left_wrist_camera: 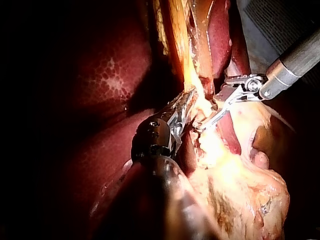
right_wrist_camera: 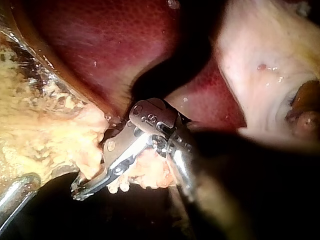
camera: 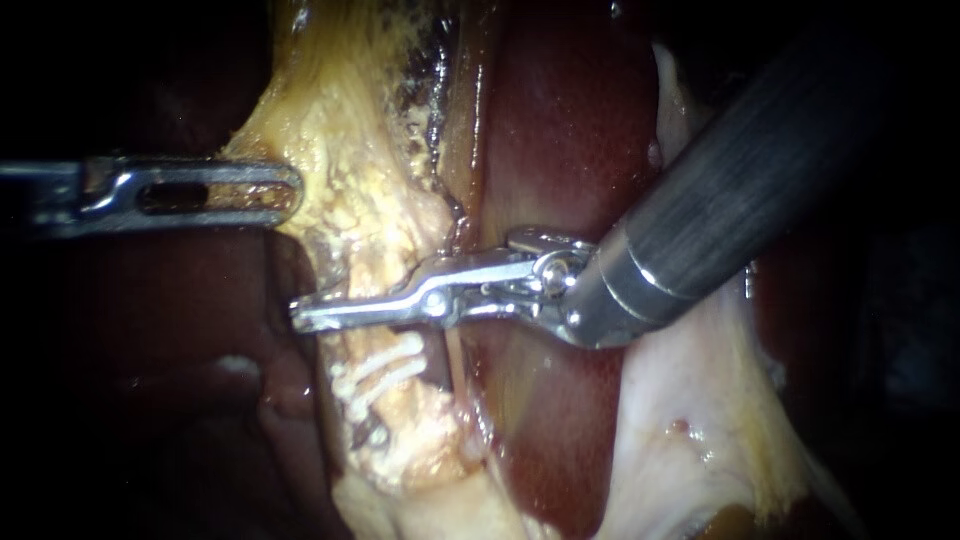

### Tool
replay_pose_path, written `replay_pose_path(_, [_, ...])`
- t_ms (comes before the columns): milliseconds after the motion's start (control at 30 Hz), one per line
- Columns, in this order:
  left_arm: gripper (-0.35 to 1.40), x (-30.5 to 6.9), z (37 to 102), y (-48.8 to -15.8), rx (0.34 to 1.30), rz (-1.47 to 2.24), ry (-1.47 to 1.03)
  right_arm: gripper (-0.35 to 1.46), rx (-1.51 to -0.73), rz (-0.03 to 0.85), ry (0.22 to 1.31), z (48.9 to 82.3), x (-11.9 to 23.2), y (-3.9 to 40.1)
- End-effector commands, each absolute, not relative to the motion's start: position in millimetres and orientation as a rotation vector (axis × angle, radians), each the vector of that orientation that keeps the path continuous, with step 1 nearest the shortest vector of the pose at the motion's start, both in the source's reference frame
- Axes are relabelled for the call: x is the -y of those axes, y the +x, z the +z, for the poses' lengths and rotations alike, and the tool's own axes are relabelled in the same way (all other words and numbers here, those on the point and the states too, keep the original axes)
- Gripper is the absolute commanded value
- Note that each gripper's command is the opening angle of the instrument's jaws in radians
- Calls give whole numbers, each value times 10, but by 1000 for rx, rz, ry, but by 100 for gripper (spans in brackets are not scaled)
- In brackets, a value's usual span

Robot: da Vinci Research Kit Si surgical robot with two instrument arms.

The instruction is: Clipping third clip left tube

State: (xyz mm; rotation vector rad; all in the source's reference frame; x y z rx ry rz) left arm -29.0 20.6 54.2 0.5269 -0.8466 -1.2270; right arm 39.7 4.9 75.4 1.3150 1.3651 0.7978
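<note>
Two white clips (camera: pixel 385 362) sit on the left tube (camera: pixel 400 410), side by side and slightly slanted. Tube's long axis runs top-to-bottom in the endoscope view, w/ yellow fatty tissue (camera: pixel 340 130) over it higher up.

Right instrument (camera: pixel 305 316) comes in from the upper right & lays its hand straight across that axis, roughly at right angles. It crosses just above the upper clip, near it but apart. Its jaws look drawn together on the tube w/ no gap showing. The tip pokes out past the tube's far edge, so the full width seems taken. Whether a clip sits in the hand: can't tell. Judgement: the squeeze for clip no. 3 is the step in hand. Next move prob. calls for opening & backing out along the shaft's own line, w/o dragging sideways.

Left instrument (camera: pixel 283 195) is further up, well apart from the clips. Its hand is clenched on the fatty tissue's edge, holding it out to the left, & the tissue looks taut. So right is the nearer one & does the work; left only gives tension.

Room is tight. Thin strand (camera: pixel 453 352) runs just beside the tube on the shaft side, below the hand's hinge. Liver (camera: pixel 570 120) lies right behind. Surfaces are wet, glossy & soft, so tissue would prob. slip or tear if tugged.
</note>
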Motion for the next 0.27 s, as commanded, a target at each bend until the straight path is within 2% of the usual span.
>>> replay_pose_path(33, [-35,-207,542,-290,847,-1227,527,-35,-1365,798,1315,754,-49,397])
replay_pose_path(267, [-35,-207,542,-290,847,-1227,527,-35,-1365,798,1314,754,-49,398])
